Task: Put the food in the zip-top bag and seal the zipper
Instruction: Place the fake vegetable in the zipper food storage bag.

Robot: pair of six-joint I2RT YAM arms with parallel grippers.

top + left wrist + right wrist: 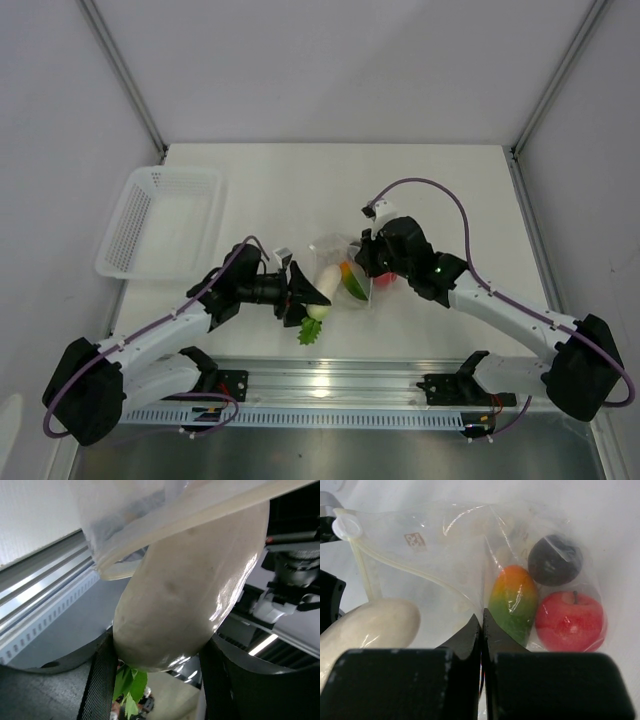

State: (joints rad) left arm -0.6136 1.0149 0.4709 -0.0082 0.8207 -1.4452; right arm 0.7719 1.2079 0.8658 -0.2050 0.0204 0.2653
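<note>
Food is partly bagged. Left gripper (312, 292) is grasping the white piece (185, 590), nosing under the zipper (405, 567). Right gripper (481, 630) is clenching the bag (435, 565) at mid-frame, where an orange-green piece (512, 605), red fruit (570, 620) and dark ball (555, 560) are lying. Next: push in, release, seal. The floppy lip is likely obstructing. Basket (125, 215) is sitting upper left.

Both arms bending inward, left gripper (311, 292) clasping the white oblong piece (185, 590), right gripper (481, 620) pinching the zip-top bag (435, 555) tight.
</note>
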